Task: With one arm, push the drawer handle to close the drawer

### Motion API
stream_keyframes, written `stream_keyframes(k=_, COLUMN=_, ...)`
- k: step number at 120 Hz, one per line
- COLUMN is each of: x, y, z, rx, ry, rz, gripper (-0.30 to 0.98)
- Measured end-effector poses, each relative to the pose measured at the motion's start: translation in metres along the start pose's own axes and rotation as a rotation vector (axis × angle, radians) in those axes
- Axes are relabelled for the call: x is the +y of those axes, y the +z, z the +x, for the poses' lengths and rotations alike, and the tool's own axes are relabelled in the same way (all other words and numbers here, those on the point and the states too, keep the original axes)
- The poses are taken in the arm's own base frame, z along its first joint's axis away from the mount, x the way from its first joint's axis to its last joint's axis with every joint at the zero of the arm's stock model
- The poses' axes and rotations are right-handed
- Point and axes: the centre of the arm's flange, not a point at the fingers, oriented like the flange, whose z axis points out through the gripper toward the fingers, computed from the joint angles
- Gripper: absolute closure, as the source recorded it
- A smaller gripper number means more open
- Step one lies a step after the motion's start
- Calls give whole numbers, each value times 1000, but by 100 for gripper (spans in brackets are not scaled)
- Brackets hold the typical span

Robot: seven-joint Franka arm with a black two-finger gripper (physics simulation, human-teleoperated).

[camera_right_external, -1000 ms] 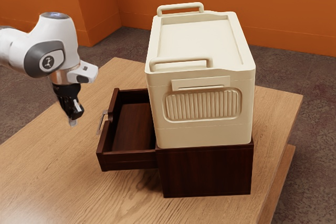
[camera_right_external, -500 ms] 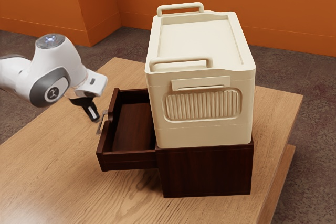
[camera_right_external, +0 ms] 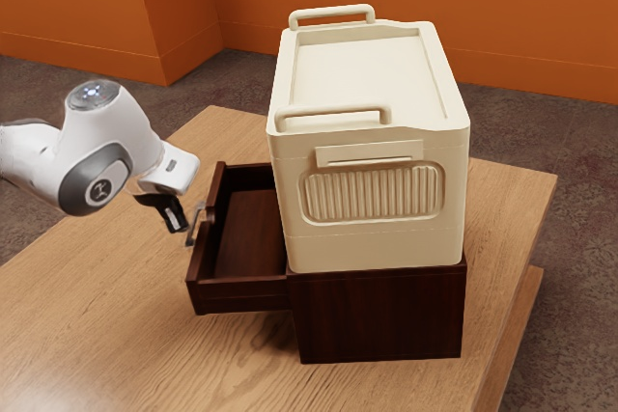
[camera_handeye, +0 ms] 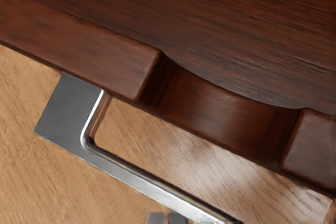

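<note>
Drawer (camera_right_external: 237,294) juts open from dark cabinet (camera_right_external: 377,315) under cream box (camera_right_external: 367,248), our gripper (camera_right_external: 178,229) at its handle (camera_right_external: 191,235) in exterior view; in wrist view, we see fingertips (camera_handeye: 156,218) closed together, just beside handle's outer bar.

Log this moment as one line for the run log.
gripper: shut, at handle | drawer: open | cream box: on cabinet | closing: unfinished

The arm (camera_right_external: 140,147) was glossy white and rounded, with a silvery cap (camera_right_external: 94,95) and a dark grey ring (camera_right_external: 73,183) around a round emblem (camera_right_external: 99,191). The blocky white hand (camera_right_external: 166,177) bore a small dark mark (camera_right_external: 171,166) above the black gripper (camera_right_external: 177,223).
</note>
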Motion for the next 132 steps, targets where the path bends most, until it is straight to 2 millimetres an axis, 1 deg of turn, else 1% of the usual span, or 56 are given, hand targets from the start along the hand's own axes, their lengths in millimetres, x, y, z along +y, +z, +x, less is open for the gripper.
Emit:
stream_keyframes(k=18, x=9, y=-1, z=10, rx=24, ry=42, rz=7, gripper=79)
stream_keyframes(k=40, x=19, y=8, z=22, rx=47, ry=85, rz=14, gripper=79)
stream_keyframes(k=81, x=34, y=15, z=42, rx=118, ry=144, rz=46, gripper=79)
stream_keyframes(k=109, x=42, y=17, z=56, rx=164, ry=175, rz=66, gripper=79)
stream_keyframes(k=132, x=49, y=15, z=66, rx=205, ry=194, rz=81, gripper=79)
